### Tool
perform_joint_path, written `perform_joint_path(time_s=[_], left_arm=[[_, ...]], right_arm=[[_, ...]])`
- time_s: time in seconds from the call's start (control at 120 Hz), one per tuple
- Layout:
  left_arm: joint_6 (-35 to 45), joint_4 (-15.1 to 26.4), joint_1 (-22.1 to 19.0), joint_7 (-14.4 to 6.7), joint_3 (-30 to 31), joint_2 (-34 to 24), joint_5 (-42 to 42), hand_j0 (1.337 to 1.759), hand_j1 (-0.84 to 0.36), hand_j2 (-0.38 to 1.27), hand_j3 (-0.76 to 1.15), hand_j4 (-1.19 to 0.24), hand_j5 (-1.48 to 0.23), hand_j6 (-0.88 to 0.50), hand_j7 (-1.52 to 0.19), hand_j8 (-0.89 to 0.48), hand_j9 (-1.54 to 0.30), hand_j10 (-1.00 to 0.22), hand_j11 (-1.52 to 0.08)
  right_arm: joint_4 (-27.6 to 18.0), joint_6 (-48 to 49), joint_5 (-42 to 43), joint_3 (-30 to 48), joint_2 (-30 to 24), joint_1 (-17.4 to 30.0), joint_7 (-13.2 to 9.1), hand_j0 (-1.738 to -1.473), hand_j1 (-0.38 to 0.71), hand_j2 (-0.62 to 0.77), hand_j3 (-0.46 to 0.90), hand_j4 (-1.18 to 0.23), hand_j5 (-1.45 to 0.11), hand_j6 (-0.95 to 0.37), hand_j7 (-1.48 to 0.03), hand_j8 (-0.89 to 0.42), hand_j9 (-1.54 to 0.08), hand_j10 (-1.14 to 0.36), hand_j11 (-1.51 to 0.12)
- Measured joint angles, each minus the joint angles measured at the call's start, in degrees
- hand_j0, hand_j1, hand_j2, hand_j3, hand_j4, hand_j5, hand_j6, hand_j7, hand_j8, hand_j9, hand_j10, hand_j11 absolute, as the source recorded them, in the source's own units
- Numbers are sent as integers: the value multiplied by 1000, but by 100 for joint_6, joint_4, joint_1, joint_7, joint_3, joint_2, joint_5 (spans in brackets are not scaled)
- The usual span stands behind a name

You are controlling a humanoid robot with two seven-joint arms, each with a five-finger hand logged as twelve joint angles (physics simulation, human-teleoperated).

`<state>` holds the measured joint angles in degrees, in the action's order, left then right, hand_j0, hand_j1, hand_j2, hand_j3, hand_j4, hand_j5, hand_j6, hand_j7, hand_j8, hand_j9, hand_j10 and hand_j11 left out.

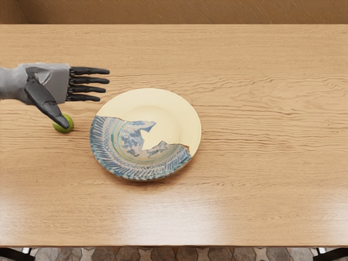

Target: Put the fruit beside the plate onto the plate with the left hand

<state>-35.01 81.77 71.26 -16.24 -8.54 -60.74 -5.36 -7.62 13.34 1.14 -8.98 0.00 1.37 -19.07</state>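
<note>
One green fruit (58,128) lies just below the left hand (61,84) — fingers (87,80) spread, holding nothing.

Left arm (11,82): seen at the left edge.
Left hand (54,84): held open, nothing grasped.
Fingers (87,80): stretched straight.
Thumb (50,106): angled down.

Table (261,81) is wood w/ clear grain, satin-ish sheen. Plate (179,106) looks ceramic, smooth glaze, pretty matt tbh. Left hand (60,84): matt grey shell, fingers (89,80) black, plastic-looking, slight gloss. Fruit (57,127) has smooth green skin, no shine afaict.
</note>
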Motion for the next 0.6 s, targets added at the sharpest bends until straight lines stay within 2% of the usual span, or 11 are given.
perform_joint_path(time_s=[0.117, 0.183, 0.292, 0.433, 0.467, 0.517, 0.6], left_arm=[[-1, -136, -3, -49, 1, 113, 9, 1658, 336, 2, 0, -11, -15, -11, -15, -11, -15, -11, -15], [-1, -377, 0, -194, -2, 220, 67, 1658, 336, 2, 0, -11, -15, -11, -15, -11, -15, -11, -15], [-2, -768, -8, -330, -8, 203, 678, 1658, 336, 2, 0, -11, -15, -12, -15, -12, -15, -12, -15], [-2, -1260, 17, -382, 83, 179, 1370, 1658, 336, 2, 0, -12, -15, -13, -15, -13, -15, -12, -15], [-3, -1325, 265, -374, 260, 153, 1448, 1658, 336, 2, 0, -13, -15, -13, -15, -13, -15, -13, -15], [4, -1388, 975, -333, 757, 159, 1497, 1658, 336, 2, 0, -13, -15, -13, -15, -13, -15, -13, -15], [192, -1440, 2152, -10, 2023, 390, 1406, 1658, 336, 3, 0, -12, -15, -13, -15, -13, -15, -12, -15]], right_arm=[[4, -5, -6, 2, 0, 5, 0, -1658, -349, 0, 0, 0, 0, 0, 0, 0, 0, 0, 0], [5, -6, -6, 2, 0, 6, 0, -1658, -349, 0, 0, 0, 0, 0, 0, 0, 0, 0, 0], [5, -7, -6, 2, 0, 9, 0, -1658, -349, 0, 0, 0, 0, 0, 0, 0, 0, 0, 0], [6, -7, -5, 2, 0, 12, 0, -1658, -349, 0, 0, 0, 0, 0, 0, 0, 0, 0, 0], [6, -7, -4, 2, 0, 12, 0, -1658, -349, 0, 0, 0, 0, 0, 0, 0, 0, 0, 0], [6, -7, -4, 2, 0, 12, 0, -1658, -349, 0, 0, 0, 0, 0, 0, 0, 0, 0, 0], [6, -7, -3, 2, 0, 12, 0, -1658, -349, 0, 0, 0, 0, 0, 0, 0, 0, 0, 0]])
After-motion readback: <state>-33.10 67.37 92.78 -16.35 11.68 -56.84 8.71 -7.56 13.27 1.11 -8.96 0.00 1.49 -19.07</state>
